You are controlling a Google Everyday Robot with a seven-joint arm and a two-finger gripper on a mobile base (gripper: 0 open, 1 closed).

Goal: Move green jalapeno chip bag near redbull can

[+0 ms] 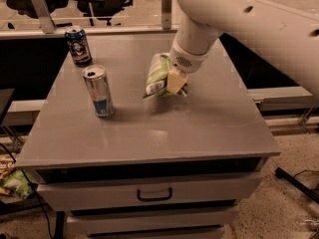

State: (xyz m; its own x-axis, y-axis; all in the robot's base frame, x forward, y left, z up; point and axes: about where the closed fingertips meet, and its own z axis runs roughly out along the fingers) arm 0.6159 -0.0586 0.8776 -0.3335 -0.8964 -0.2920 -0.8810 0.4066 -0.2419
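The green jalapeno chip bag (pixel 158 74), light green and white with a small white label patch, hangs in my gripper (pixel 174 82) just above the middle of the grey table (pixel 149 128). The gripper is shut on the bag's right side. The redbull can (pixel 98 91), tall and silver with a blue lower band, stands upright on the table's left part, about a can's height to the left of the bag. My white arm (pixel 239 19) reaches in from the upper right.
A shorter dark blue can (pixel 78 46) stands at the table's back left corner. A dim green bag (pixel 15 183) lies on the floor at lower left. The table has a drawer with a handle (pixel 154 195). Chairs and a rail stand behind.
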